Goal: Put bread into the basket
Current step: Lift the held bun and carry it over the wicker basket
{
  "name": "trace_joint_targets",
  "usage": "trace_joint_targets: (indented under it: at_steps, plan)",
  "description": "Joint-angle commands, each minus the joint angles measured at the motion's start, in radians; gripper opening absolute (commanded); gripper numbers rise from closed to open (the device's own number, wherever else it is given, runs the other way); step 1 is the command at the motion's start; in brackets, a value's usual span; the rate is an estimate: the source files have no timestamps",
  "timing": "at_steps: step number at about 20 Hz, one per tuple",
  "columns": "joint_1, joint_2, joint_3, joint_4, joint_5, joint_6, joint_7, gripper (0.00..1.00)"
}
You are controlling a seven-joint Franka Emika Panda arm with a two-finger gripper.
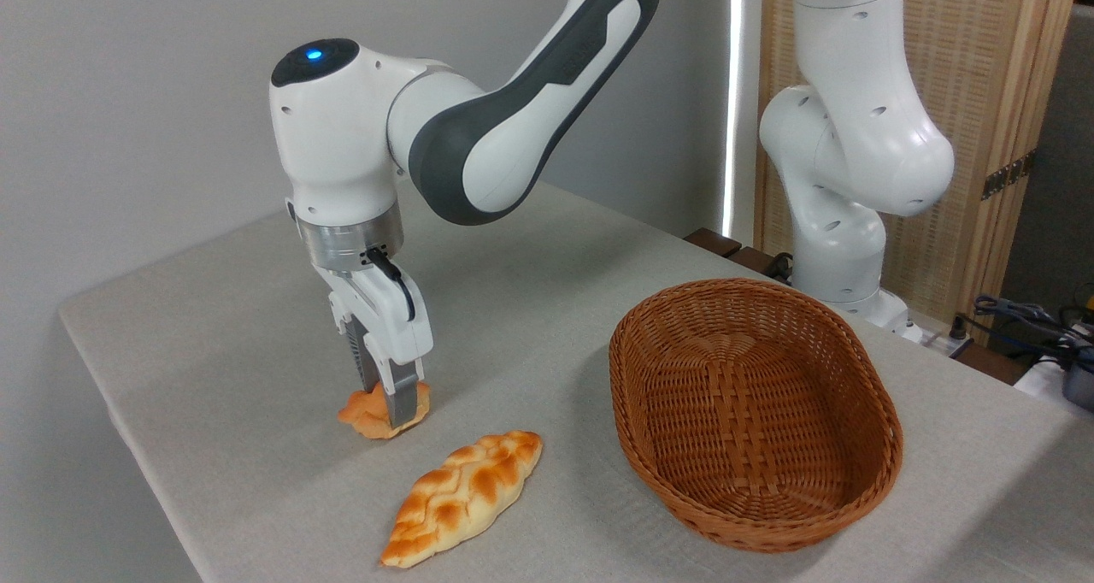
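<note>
The bread (357, 413), a small golden-orange bun, lies on the grey tablecloth at the left. My gripper (383, 405) points straight down over it, with one finger (400, 403) in front of the bun and the other behind it, not yet gripping it. The bun looks slightly tilted and sits at table level. The fingers hide its middle. The basket (863, 369), a large reddish-brown oval of wicker, stands to the right with nothing in it, well apart from the gripper.
A longer braided loaf (466, 493) lies between the bun and the basket, near the front edge. The arm's white base (842, 250) rises behind the basket. Cables (1026, 314) lie at the far right. The table's left edge is well away from the bun.
</note>
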Motion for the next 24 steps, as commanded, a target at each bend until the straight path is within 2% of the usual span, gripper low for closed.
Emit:
trace_joint_targets:
  at_steps: [1, 4, 6, 9, 11, 12, 15, 16, 18, 21, 24]
  plan:
    - [-0.004, 0.0, 0.009, -0.02, -0.009, 0.016, 0.022, 0.03]
    - [0.002, -0.001, 0.011, -0.014, -0.009, 0.013, 0.02, 0.03]
    - [0.005, -0.009, 0.018, 0.02, -0.014, -0.043, 0.019, 0.03]
    - [0.032, -0.018, 0.025, 0.15, -0.003, -0.274, 0.046, 0.03]
    - [0.052, -0.043, 0.031, 0.199, -0.003, -0.408, 0.132, 0.03]
    - [0.052, -0.073, 0.057, 0.198, -0.003, -0.447, 0.166, 0.03]
    - [0.052, -0.164, 0.119, 0.184, 0.006, -0.537, 0.259, 0.04]
    - [0.048, -0.199, 0.158, 0.179, 0.028, -0.565, 0.319, 0.05]
    - [0.04, -0.282, 0.222, 0.129, 0.037, -0.626, 0.455, 0.07]
    - [0.0, -0.429, 0.33, -0.015, 0.112, -0.668, 0.621, 0.13]
    - [-0.011, -0.509, 0.353, -0.118, 0.19, -0.666, 0.741, 0.13]
